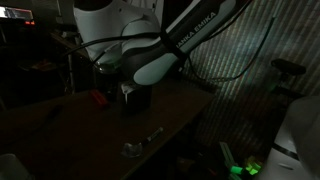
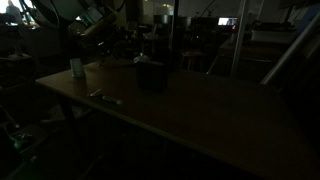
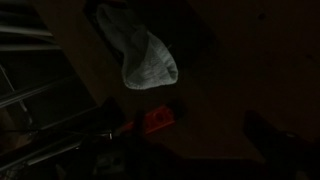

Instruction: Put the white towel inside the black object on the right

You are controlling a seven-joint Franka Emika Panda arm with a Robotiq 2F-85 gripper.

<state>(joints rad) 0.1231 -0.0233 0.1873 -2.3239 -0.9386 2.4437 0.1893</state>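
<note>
The gripper is lost in the shadow under the wrist of the white arm (image 1: pixel 150 62), so no exterior view shows its fingers. Its jaws stand spread wide, and nothing can be seen held between them. In the wrist view the white towel (image 3: pixel 142 55) lies crumpled over the edge of the black object, with a small red thing (image 3: pixel 158 118) near it and not touching it. In neither exterior view can the towel be named with certainty (a small pale shape (image 2: pixel 77 67) near one end of the bench is too dim to identify).

The black object (image 1: pixel 134 101) stands upright on the bench just under the arm's wrist, with the red thing off to one side of it, apart. A small silvery thing (image 1: pixel 133 148) lies well apart from both, towards the near edge.

The bench top is plain, dark brown and mostly bare – it runs long and narrow in an exterior view (image 2: pixel 200 125). The room is very dim: a ribbed grey panel (image 1: pixel 235 55) with cables behind the arm, a green glow (image 1: pixel 240 167) low on the floor side, and faintly lit clutter far off.
</note>
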